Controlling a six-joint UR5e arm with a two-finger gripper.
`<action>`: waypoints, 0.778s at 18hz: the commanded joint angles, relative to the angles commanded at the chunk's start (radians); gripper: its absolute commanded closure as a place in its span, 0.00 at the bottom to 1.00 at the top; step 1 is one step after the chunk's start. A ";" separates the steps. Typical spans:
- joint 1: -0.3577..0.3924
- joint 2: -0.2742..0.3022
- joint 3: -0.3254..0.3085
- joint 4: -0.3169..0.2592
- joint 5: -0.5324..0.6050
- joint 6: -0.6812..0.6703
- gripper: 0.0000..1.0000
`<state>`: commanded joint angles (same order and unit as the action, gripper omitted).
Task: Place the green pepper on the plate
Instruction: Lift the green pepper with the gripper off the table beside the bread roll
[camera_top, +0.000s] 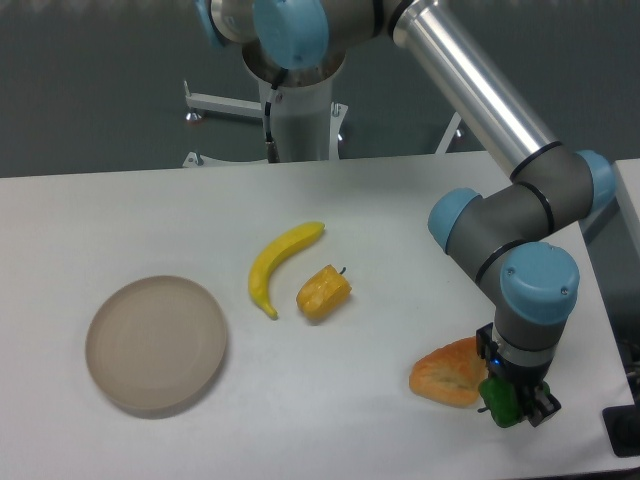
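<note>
My tool (512, 402) sits well above the counter's (380, 200) near right corner, with its jaws closed around the green pepper (499, 399) — only a dark, glossy sliver of it shows between them, so I cannot tell how deep the grip goes. The pepper is in the air, well above the height of an orange bread-like piece (447, 373).

The plate (155, 344) lies well apart, toward the near left edge, so the carry runs most of the counter's width. My worry is the grip: the pepper looks smooth and lumpy, and if the jaws hold only a bulge it could twist or slip out on the carry. Rising further should not drag the orange piece along. If I travel too low, the yellow pepper (323, 292) and banana (279, 264) near the middle lie close to my path — I judge a high carry safer.
</note>
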<state>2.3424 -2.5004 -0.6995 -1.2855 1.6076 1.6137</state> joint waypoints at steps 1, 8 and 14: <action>0.000 -0.002 0.000 0.000 -0.002 0.002 0.45; -0.027 0.037 -0.031 -0.008 -0.005 -0.041 0.45; -0.081 0.155 -0.176 -0.006 -0.038 -0.236 0.45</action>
<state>2.2612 -2.3457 -0.8756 -1.2916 1.5693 1.3780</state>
